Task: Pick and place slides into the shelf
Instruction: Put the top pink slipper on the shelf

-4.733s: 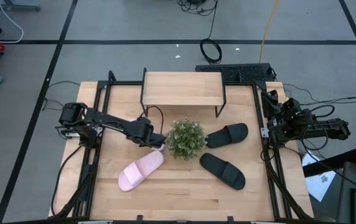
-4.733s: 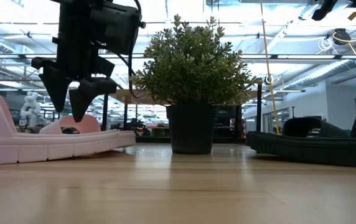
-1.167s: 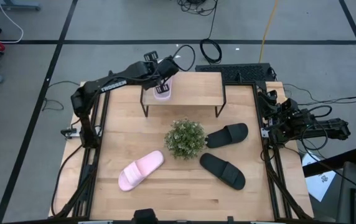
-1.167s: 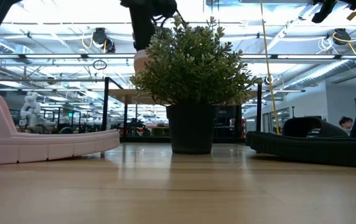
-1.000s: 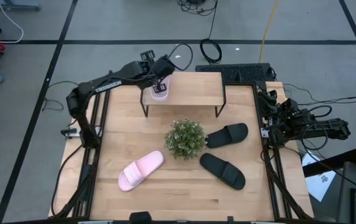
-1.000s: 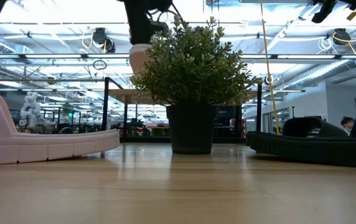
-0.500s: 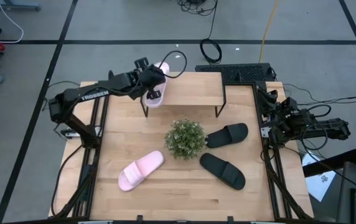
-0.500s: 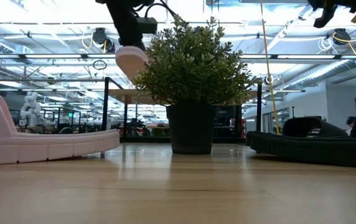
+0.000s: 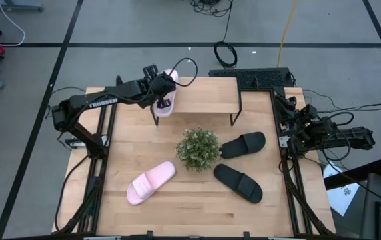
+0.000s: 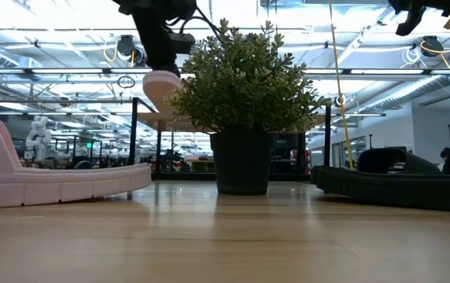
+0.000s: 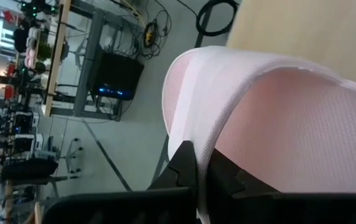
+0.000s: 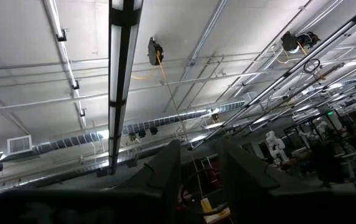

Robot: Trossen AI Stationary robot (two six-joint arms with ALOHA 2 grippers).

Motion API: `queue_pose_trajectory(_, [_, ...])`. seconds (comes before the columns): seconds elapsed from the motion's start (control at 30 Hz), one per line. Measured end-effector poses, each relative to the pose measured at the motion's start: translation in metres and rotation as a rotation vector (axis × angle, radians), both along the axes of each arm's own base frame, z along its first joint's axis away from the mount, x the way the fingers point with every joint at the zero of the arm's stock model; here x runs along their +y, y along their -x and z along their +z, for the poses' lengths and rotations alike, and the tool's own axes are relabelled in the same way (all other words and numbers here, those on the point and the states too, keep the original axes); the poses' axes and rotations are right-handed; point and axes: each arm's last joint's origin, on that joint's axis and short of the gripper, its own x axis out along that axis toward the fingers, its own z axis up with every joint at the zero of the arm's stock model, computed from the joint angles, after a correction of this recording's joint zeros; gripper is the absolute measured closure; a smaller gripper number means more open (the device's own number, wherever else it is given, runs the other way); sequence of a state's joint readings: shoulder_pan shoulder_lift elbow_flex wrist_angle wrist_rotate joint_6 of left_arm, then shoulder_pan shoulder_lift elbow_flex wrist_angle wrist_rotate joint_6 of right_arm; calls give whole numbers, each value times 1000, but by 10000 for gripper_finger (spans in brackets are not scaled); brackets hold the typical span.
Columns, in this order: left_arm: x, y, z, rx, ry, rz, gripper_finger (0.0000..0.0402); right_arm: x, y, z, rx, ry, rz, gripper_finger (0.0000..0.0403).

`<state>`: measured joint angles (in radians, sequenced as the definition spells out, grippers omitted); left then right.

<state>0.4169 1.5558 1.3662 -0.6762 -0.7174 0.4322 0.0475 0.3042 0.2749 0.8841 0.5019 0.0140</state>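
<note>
Wooden surface: plant, 2 black slides, 1 pink slide. Left end effector pinches the other pink slide at the shelf's left end, overhanging. Risk: released there, it tips off. Right end effector parked at the right edge; fingers: part open.

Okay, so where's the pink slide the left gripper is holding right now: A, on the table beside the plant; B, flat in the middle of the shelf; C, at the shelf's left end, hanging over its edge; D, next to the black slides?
C: the high view shows the left gripper clamped on the pink slide at the left end of the shelf, with the slide reaching past the board's edge.
</note>
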Motion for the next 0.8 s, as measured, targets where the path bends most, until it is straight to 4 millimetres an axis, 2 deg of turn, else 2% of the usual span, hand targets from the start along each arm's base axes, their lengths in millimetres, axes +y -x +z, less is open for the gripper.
queue_pose_trajectory(0.47, [3,1,-1,-10,6,17,401,0,0,0,3,0,0,303])
queue_pose_trajectory(0.8, [12,1,-15,24,25,39,401,0,0,0,6,0,0,303])
